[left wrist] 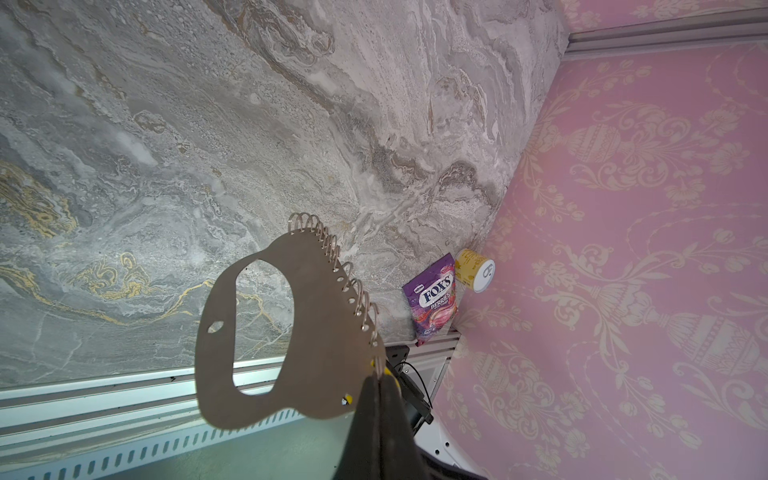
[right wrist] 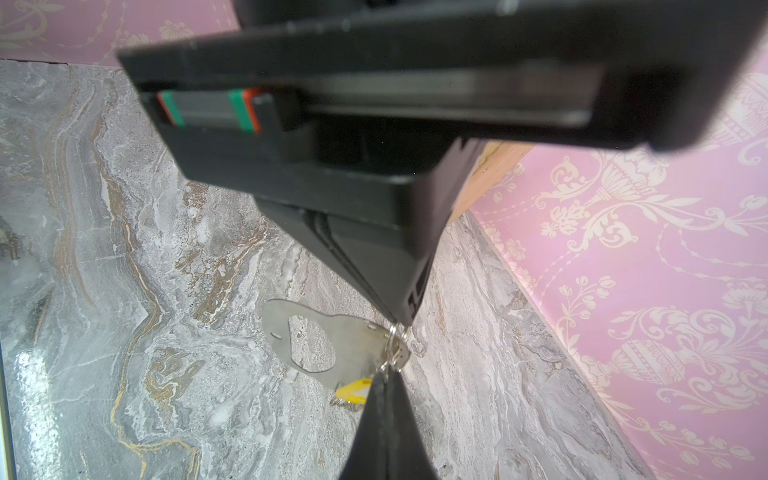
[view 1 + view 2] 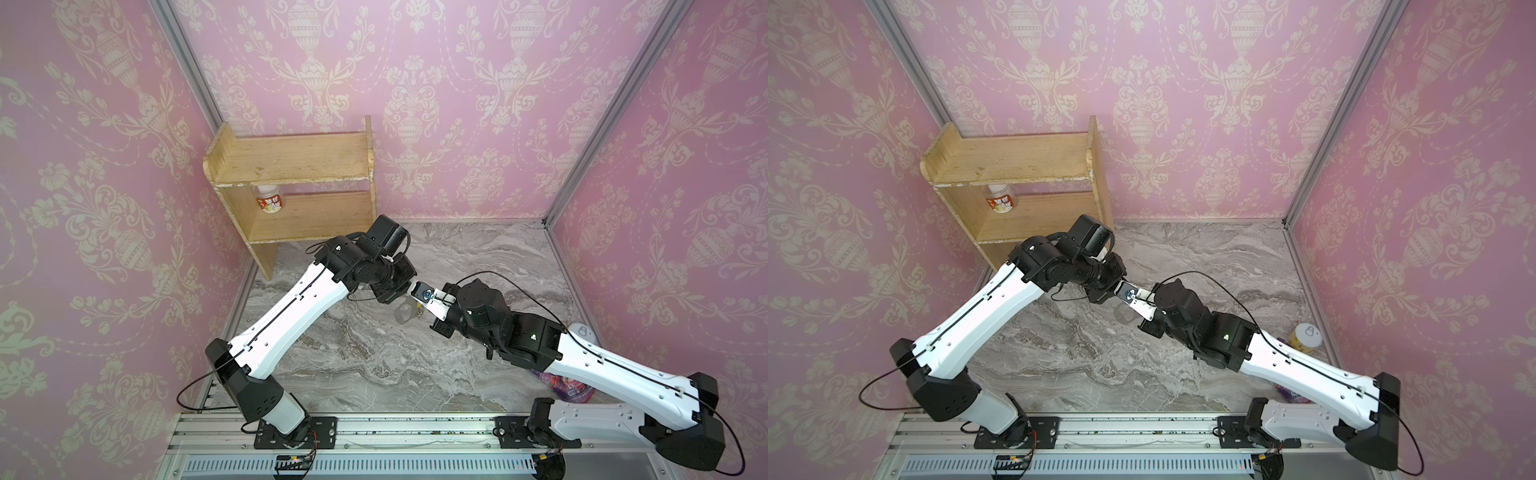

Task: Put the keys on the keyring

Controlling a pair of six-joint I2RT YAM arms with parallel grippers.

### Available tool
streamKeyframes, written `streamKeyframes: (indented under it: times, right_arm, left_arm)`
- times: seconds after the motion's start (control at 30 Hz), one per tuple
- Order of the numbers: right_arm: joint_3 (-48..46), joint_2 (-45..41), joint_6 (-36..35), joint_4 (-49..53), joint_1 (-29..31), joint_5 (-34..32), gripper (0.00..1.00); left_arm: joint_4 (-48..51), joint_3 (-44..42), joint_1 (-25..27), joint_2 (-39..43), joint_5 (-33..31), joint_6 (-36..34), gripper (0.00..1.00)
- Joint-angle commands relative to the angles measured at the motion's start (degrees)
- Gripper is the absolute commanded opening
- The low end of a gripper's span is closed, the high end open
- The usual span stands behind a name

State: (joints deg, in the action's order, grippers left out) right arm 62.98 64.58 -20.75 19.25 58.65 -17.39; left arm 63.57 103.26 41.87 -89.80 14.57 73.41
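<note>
The keyring (image 1: 324,332) is a flat grey plate with an oval cut-out and a row of silver rings along one edge. It hangs above the marble table, held at that edge by my left gripper (image 1: 378,376), which is shut on it. In both top views the plate (image 3: 402,312) (image 3: 1122,312) shows just below the two meeting wrists. My right gripper (image 2: 384,374) is shut on the keys right at the plate's ring edge, tip to tip with the left one. The yellow tag (image 2: 353,390) hangs beside its fingers, and the silver key end is mostly hidden among the rings (image 2: 392,351).
A wooden shelf (image 3: 291,166) stands at the back left with a small bottle (image 3: 270,201) on its lower board. A purple candy bag (image 1: 434,299) and a yellow can (image 3: 1306,336) sit by the right wall. Metal rails (image 3: 374,432) run along the front edge.
</note>
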Motion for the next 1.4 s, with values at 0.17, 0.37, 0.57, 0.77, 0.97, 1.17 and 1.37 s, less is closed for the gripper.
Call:
streamKeyframes:
  times: [0.17,0.37,0.57,0.77,0.97,1.17,1.37]
  right_arm:
    - [1.0,0.5,1.2,0.1,0.3,0.7,0.00]
    - [1.0,0.6,1.0,0.1,0.3,0.3,0.00]
    - [1.4,1.1,0.5,-0.1,0.3,-0.1,0.00]
    - [1.7,1.8,0.2,-0.4,0.2,0.0,0.00]
    - [1.8,1.5,-0.3,-1.0,0.1,-0.7,0.00]
    - [2.2,0.1,0.0,-0.1,0.1,0.0,0.00]
    - [1.7,-1.2,0.8,0.6,0.1,0.1,0.00]
  left_arm:
    - [0.8,1.9,0.4,-0.6,-1.1,0.4,0.00]
    - [0.5,1.9,0.3,-0.6,-1.0,0.3,0.00]
    - [0.3,1.9,0.3,-0.3,-0.9,0.3,0.00]
    - [0.4,1.8,0.4,-0.2,-0.7,0.3,0.00]
    - [0.5,1.3,0.4,0.2,-1.0,0.3,0.00]
    - [-0.2,-0.1,0.4,0.6,-1.3,0.6,0.00]
    - [-1.0,-0.5,0.4,0.6,-1.8,1.1,0.00]
